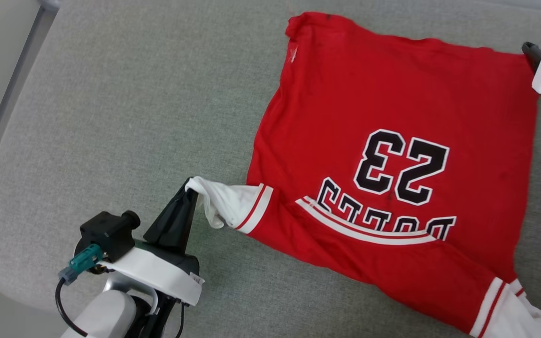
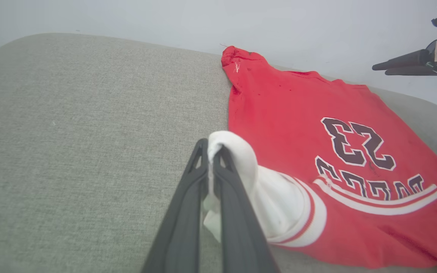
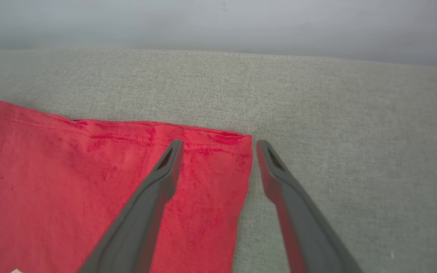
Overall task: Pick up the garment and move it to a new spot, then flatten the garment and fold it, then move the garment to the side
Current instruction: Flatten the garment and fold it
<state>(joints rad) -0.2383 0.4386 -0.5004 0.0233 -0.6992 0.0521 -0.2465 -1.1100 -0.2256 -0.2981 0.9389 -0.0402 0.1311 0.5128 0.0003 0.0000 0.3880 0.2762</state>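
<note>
Red garment [image 1: 392, 117] lies spread flat, print up, on the right part of the grey cushion [image 1: 134, 117] - hem at the far side, number 23 reading upside down from the near side. Its white sleeve [image 1: 226, 202] is stretched out to the left, tip pinched tight in the left gripper [image 1: 189, 188], fingers clamped on the cloth. Right gripper [image 3: 218, 144] hangs at the far right hem corner - jaws spread wide, holding nothing, one finger over red fabric, one over the cushion. Second sleeve [image 1: 524, 314] bunches at the near right.
</note>
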